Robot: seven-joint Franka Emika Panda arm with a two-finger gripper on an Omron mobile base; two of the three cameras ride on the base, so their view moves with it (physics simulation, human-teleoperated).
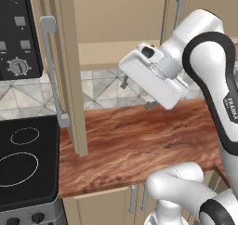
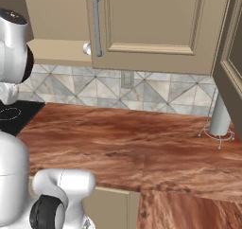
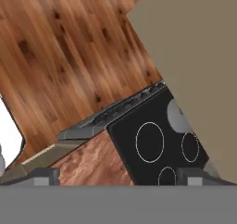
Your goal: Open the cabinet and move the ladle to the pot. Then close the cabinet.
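The cabinet (image 1: 69,75) hangs above the counter (image 1: 139,145), and its left door stands open: in the left base view this door is seen almost from its edge, reaching down close to the wooden top, with its long silver bar handle (image 1: 52,70) on the side that faces the stove (image 1: 23,163). Behind the open door the inside of the cabinet shows as a plain tan space with a pale shelf (image 1: 121,49); I cannot make out a ladle there. In the right base view the right door (image 2: 151,20) is closed, with its own vertical bar handle (image 2: 97,24) near its left edge. Below the cabinet a tiled wall (image 2: 108,91) runs along the back of the counter. The gripper (image 1: 137,95) hangs in the air in front of the opening, above the counter and to the right of the open door, and it touches nothing. Its jaws are spread wide and they are empty. In the hand view the two finger tips (image 3: 44,177) stand far apart at the bottom, and past them one sees the black stove top with its ring marks, the wooden floor (image 3: 60,47) and a broad tan panel. At the right end of the counter in the right base view a pale cylinder stands upright in a thin wire holder (image 2: 218,117).
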